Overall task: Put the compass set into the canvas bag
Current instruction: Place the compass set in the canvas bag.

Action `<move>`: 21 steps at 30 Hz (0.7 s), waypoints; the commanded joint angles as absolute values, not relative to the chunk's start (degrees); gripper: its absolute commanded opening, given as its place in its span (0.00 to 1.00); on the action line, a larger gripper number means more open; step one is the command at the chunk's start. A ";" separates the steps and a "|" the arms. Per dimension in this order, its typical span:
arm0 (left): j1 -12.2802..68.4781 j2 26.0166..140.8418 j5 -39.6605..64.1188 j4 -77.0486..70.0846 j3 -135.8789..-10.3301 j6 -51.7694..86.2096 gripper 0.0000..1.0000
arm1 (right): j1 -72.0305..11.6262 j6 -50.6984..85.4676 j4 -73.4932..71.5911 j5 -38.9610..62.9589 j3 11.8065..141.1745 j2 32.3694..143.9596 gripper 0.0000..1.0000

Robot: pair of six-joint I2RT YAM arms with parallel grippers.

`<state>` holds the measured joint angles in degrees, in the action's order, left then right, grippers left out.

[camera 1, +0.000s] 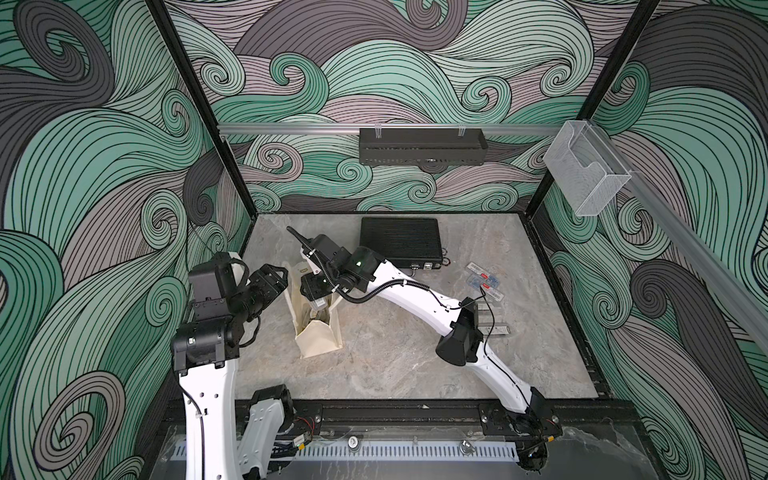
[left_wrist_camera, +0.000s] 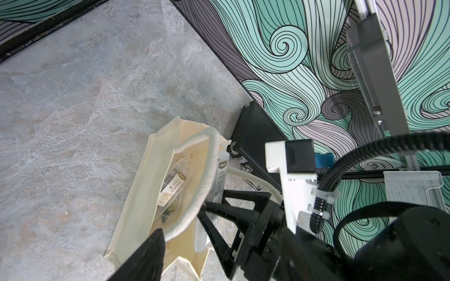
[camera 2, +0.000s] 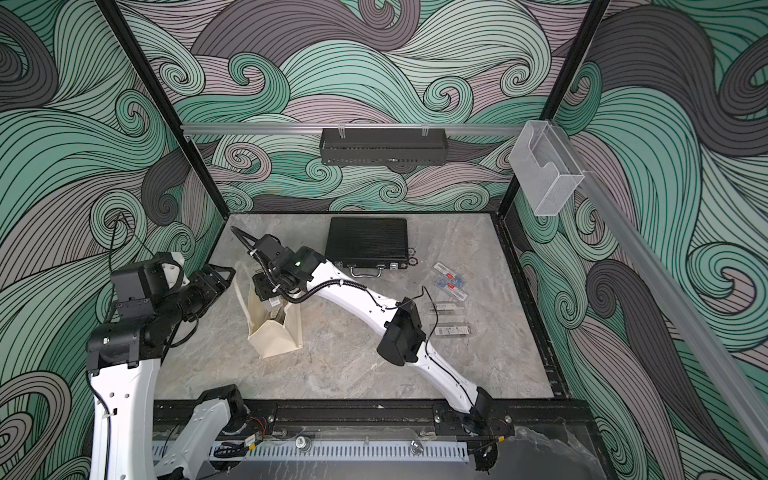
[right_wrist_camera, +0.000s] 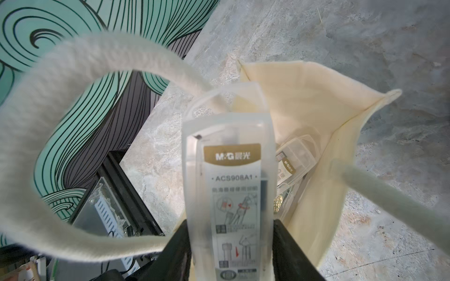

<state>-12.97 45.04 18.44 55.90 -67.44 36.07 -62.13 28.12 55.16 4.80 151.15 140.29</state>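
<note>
- The right hand [right_wrist_camera: 231, 222] is closed on the compass set [right_wrist_camera: 229, 170], with a black finger [right_wrist_camera: 289, 243] pressed to each long side of the clear case near one end.
- The compass set points away from that hand, label up towards the wrist camera. Its free end is at the mouth of the bag [right_wrist_camera: 304, 97]; I cannot tell whether that end is already past the rim.
- In both top views the right hand [camera 1: 318, 297] [camera 2: 272, 299] hangs over the far part of the bag's open mouth.
- The left hand [left_wrist_camera: 181, 220] is wide open. One loop handle [left_wrist_camera: 207, 170] runs between its fingers and touches the lower fingertip [left_wrist_camera: 155, 243], with the jaws not closed on it.
- In both top views the left hand [camera 1: 276, 276] [camera 2: 218, 276] sits just beside the bag's left side, off the desk [camera 1: 395, 365].
- The second handle [left_wrist_camera: 253, 181] lies out from the rim on the briefcase side.
- Other clear cases [right_wrist_camera: 297, 155] lie inside the bag.
- The bag [camera 1: 320, 338] [camera 2: 276, 343] stands upright, nearer the desk's left edge than its right.
- The briefcase [camera 1: 401, 241] [camera 2: 368, 241] lies flat at the middle of the far edge, its carry handle facing the near edge.
- Blister packs [camera 1: 484, 282] and two loose cases [camera 2: 455, 330] lie near the right edge, well apart from the bag.
</note>
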 commanded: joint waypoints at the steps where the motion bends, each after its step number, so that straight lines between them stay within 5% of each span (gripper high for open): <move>1: -12.63 44.22 16.50 57.32 -67.10 34.83 0.75 | -61.91 29.71 56.74 2.51 152.37 142.17 0.50; 12: -12.54 44.85 14.68 59.05 -66.96 33.49 0.75 | -61.77 29.04 57.83 0.66 152.90 139.98 0.68; 21: -11.86 45.50 15.12 60.32 -69.60 33.23 0.75 | -61.73 24.08 55.98 5.18 153.02 133.59 0.70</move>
<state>-12.36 45.28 15.59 58.74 -66.96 34.52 -62.02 26.46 56.93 3.42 152.07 139.63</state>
